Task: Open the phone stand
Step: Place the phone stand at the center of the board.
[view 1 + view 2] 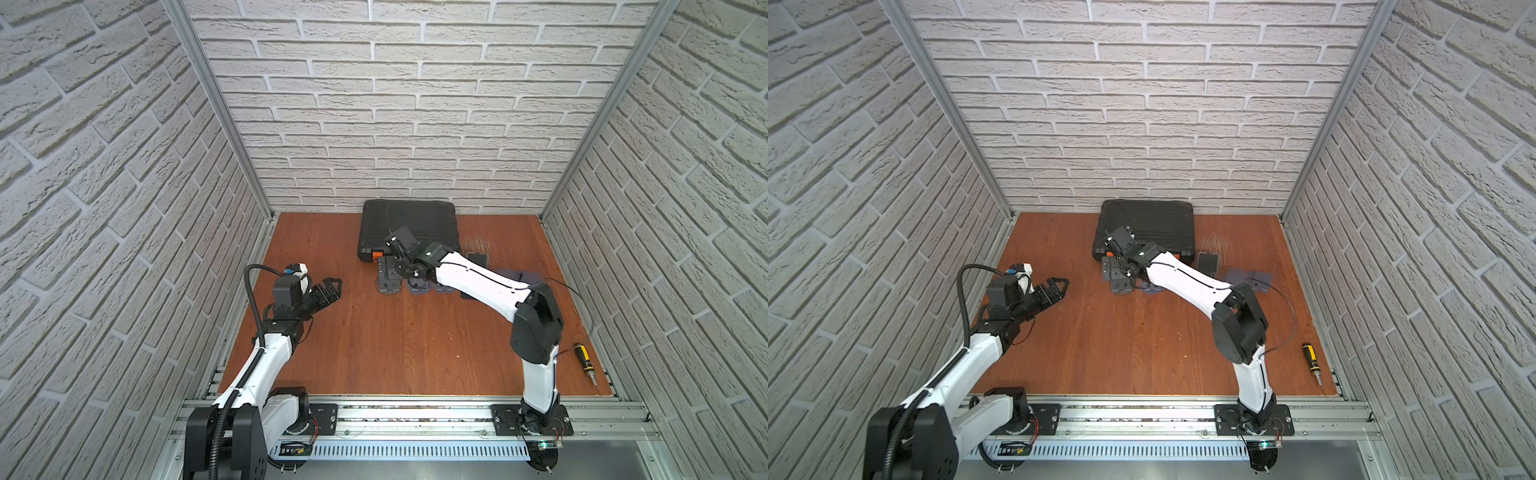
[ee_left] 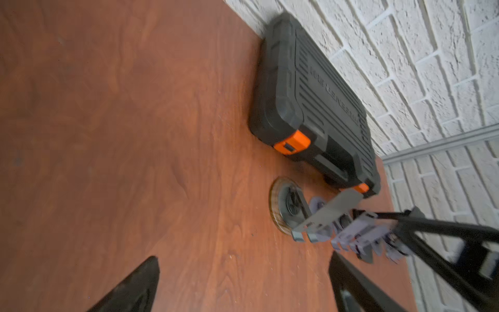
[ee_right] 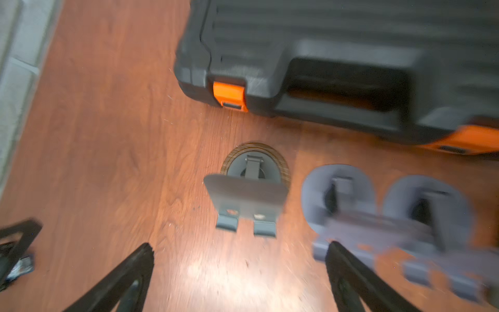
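- My left tool (image 1: 336,289) hangs over the left of the worktop (image 1: 374,353), jaws spread wide with nothing between them.
- My right tool (image 3: 240,244) is also wide open and empty, by the phone stand (image 3: 247,200); in both top views my wrist hides its fingers.
- The phone stand sits just near of the black case (image 3: 324,40), by its left orange latch (image 3: 229,94), plate tilted up off the round base.
- The lilac stands (image 3: 340,194) just right of it are blurred, and my arm partly covers them from above.
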You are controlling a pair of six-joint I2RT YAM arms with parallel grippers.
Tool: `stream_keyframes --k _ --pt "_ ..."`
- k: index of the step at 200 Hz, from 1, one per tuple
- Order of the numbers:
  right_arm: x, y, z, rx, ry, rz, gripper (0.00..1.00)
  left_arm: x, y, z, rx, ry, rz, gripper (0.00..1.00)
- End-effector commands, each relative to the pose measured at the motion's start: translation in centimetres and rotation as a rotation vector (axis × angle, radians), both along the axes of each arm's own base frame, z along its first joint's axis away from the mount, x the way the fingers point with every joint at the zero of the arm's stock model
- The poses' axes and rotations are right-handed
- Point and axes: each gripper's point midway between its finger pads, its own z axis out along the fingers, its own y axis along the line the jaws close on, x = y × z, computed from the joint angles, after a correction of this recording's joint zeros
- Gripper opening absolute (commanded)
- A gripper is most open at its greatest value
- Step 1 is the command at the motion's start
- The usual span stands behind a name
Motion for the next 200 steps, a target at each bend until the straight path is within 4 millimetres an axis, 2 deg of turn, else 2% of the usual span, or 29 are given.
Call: stream_keyframes --k 1,21,35,57,74,90,121,151,170,200 --pt "-0.9 -3.8 4.8 -0.056 -0.145 -0.016 1.0 1.0 4.4 2.4 0.261 -0.064 0.107 0.98" --pt "-1.7 -8.1 6.2 -0.131 -0.241 -0.044 1.0 1.0 8.3 3.1 0.362 -0.09 0.25 0.98" --pt "-2.1 -11.3 6.3 -0.148 -0.253 -0.08 1.0 0.8 10.4 2.8 0.411 -0.103 0.329 0.98" --pt "-2.2 -17.3 5.8 -0.158 -0.24 -0.195 1.0 1.1 11.5 2.7 0.511 -0.171 0.353 0.98" --pt "-2.3 -20.7 5.2 -0.182 -0.255 -0.25 1.0 1.1 12.2 2.4 0.583 -0.206 0.37 0.98" --pt "-2.2 -22.7 5.1 -0.234 -0.302 -0.27 1.0 1.3 12.6 1.9 0.633 -0.235 0.378 0.98" --pt "-1.5 -25.3 4.4 -0.312 -0.364 -0.304 1.0 2.2 12.7 0.0 0.676 -0.252 0.36 0.98" --pt "-1.2 -28.4 1.9 -0.378 -0.333 -0.388 1.0 3.2 13.0 -1.7 0.69 -0.242 0.358 0.98" --pt "-1.1 -30.2 -0.2 -0.402 -0.305 -0.431 1.0 4.2 12.6 -2.2 0.669 -0.242 0.336 0.98" --pt "-1.2 -32.5 -1.7 -0.531 -0.293 -0.462 1.0 5.4 12.1 -3.2 0.646 -0.271 0.307 0.98"
